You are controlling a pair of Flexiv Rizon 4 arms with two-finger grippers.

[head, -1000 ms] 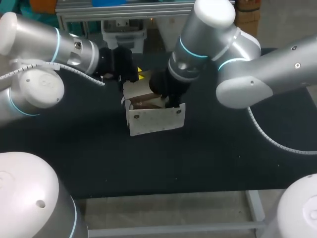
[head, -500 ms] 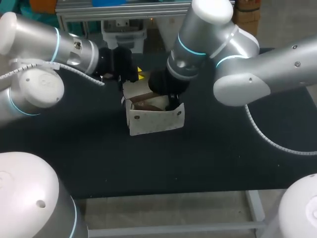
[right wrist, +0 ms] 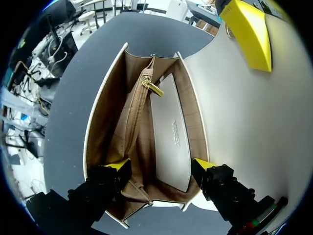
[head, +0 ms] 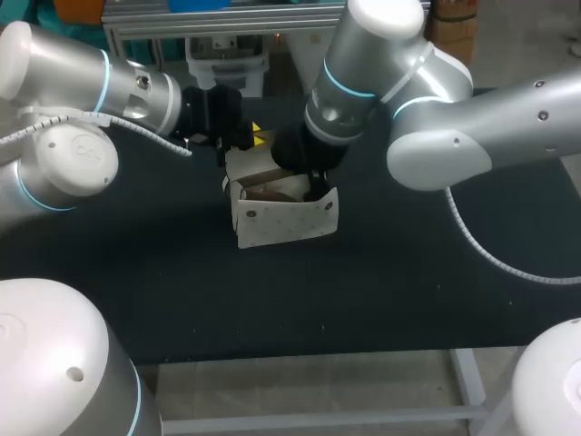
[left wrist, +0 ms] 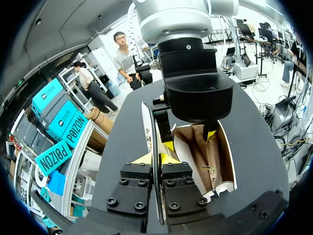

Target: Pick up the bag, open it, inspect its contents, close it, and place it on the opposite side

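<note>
A white bag [head: 286,221] stands upright mid-table with its mouth open. My left gripper [left wrist: 157,159] is shut on the bag's raised white flap [left wrist: 147,125], on the bag's far side in the head view [head: 238,143]. My right gripper [right wrist: 160,165] hangs over the mouth, open, with its yellow fingertips [right wrist: 117,165] spread near the two side walls. Inside I see a tan lining [right wrist: 110,122], a gold zip pull [right wrist: 152,88] and a white flat pocket [right wrist: 171,137]. From the head view the right gripper [head: 313,184] hides much of the inside.
The black table [head: 408,272] runs wide in front of the bag and to both sides. Both arms crowd the space behind the bag. The table's front edge [head: 318,356] lies well short of the bag.
My right gripper's fingers have spread wider over the bag's mouth, and that arm has shifted slightly leftward. The left gripper and the flap have stayed put.
</note>
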